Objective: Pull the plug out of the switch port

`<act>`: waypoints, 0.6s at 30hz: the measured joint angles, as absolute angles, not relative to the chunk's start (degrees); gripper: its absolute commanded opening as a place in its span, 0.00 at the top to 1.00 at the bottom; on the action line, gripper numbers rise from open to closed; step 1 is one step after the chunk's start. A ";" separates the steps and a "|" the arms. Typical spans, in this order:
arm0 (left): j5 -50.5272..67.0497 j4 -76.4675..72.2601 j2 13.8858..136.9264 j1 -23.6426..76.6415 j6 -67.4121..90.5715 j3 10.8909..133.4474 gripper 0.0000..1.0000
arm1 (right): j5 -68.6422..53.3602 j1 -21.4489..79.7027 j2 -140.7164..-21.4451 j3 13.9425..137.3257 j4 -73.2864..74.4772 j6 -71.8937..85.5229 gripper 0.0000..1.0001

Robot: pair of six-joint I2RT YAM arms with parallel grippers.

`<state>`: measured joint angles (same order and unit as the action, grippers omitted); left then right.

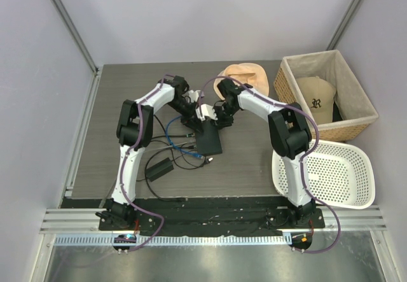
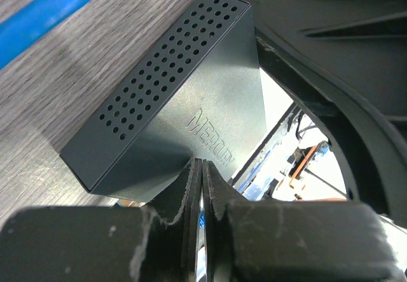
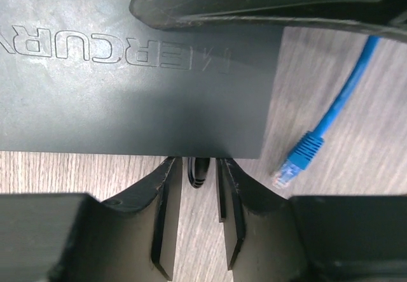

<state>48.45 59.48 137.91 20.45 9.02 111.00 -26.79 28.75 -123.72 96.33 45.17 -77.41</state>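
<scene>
Lettering "MERCURY" marks the switch mid-desk; plug lies loose beside it, left claw is closed, right claw parted around a black lead. Far-right corner basket holds an "R" cap.

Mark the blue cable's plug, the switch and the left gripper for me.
plug (image 3: 286,170), right wrist view, on its clear tip.
switch (image 2: 216,84), left wrist view, on its lettered face.
left gripper (image 2: 202,165), left wrist view, between its closed fingertips.
</scene>
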 measured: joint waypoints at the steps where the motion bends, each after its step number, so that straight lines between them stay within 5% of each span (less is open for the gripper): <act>1: 48.45 59.48 137.91 20.45 9.02 111.00 0.92 | -26.68 28.75 -123.96 96.42 45.36 -77.34 0.74; 6: 48.47 59.79 137.97 20.45 9.02 111.00 0.92 | -26.37 28.75 -124.51 97.23 45.30 -76.38 0.99; 18: 47.53 60.88 138.06 20.51 8.99 111.61 0.96 | -30.44 27.31 -129.67 105.25 53.28 -75.00 0.99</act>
